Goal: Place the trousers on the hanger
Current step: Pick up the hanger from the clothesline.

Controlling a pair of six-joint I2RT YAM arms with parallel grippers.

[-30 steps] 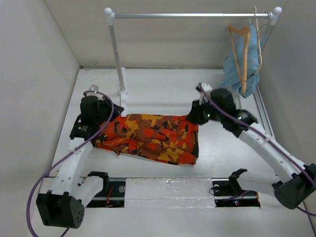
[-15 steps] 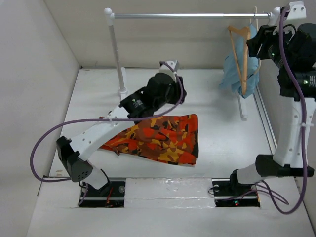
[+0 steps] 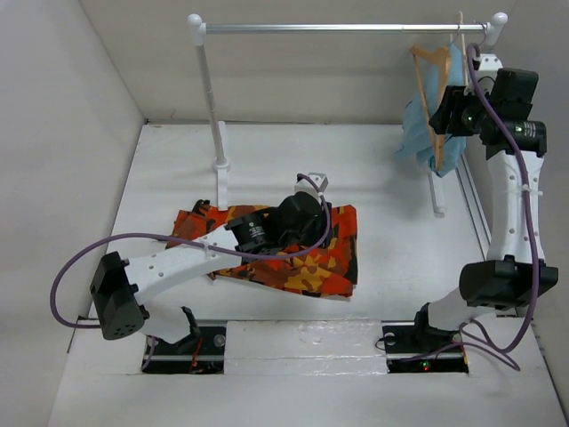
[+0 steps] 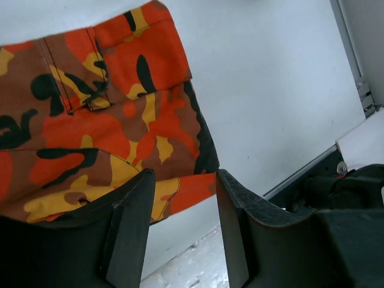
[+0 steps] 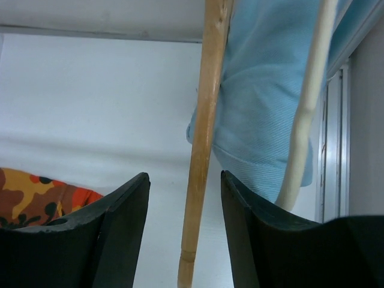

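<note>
- Trousers (image 3: pixel 336 260): flat on table (image 3: pixel 404 267), right below your L gripper (image 4: pixel 183 180). Jaws apart, holding nothing, cloth edge seen btwn them.
- Hanger (image 5: pixel 206 120): hung on rail (image 3: pixel 338 28), its wooden bar btwn your R gripper (image 5: pixel 185 180) fingers. Fingers spread, not clamped.
- Step: prob. fetching hanger.
- Next: close R on bar, unhook w/o snagging blue garment (image 5: pixel 264 108).

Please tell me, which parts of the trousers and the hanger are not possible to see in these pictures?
Top external: the left arm covers the middle of the trousers.
Left wrist: the trousers run past the left edge; the jaws hide their lower part.
Right wrist: the top edge cuts off the hook of the hanger.
</note>
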